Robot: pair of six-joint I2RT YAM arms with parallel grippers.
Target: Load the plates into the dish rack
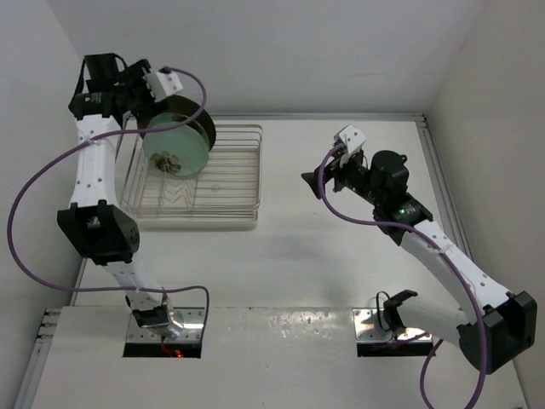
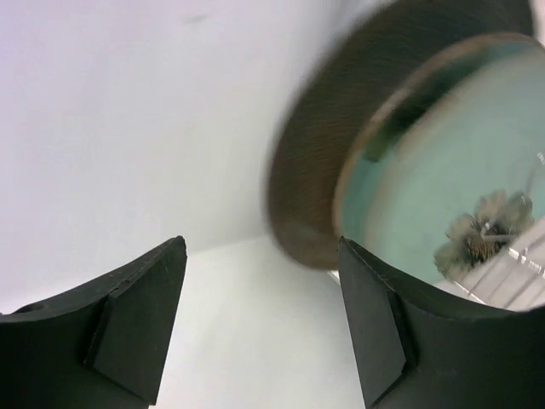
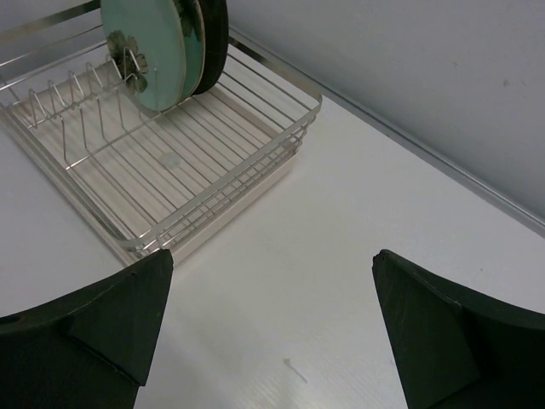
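Observation:
Three plates stand on edge side by side at the far left end of the dish rack (image 1: pixel 232 186). The front mint-green plate (image 1: pixel 176 151) shows its flower mark, and the dark brown plate (image 1: pixel 203 121) is behind it. In the right wrist view a second mint plate (image 3: pixel 195 41) sits between the front mint plate (image 3: pixel 143 53) and the brown plate (image 3: pixel 215 32). My left gripper (image 2: pixel 261 247) is open and empty, just left of the brown plate (image 2: pixel 311 170) and the mint plate (image 2: pixel 443 179). The left gripper (image 1: pixel 143 111) hovers at the rack's far left corner. My right gripper (image 1: pixel 322 169) is open and empty over bare table, right of the rack (image 3: pixel 223 162).
White walls close in the table on the left, back and right. The rack's wavy wire dividers (image 3: pixel 81 106) stand empty in front of the plates. A metal strip (image 1: pixel 438 170) runs along the table's right edge.

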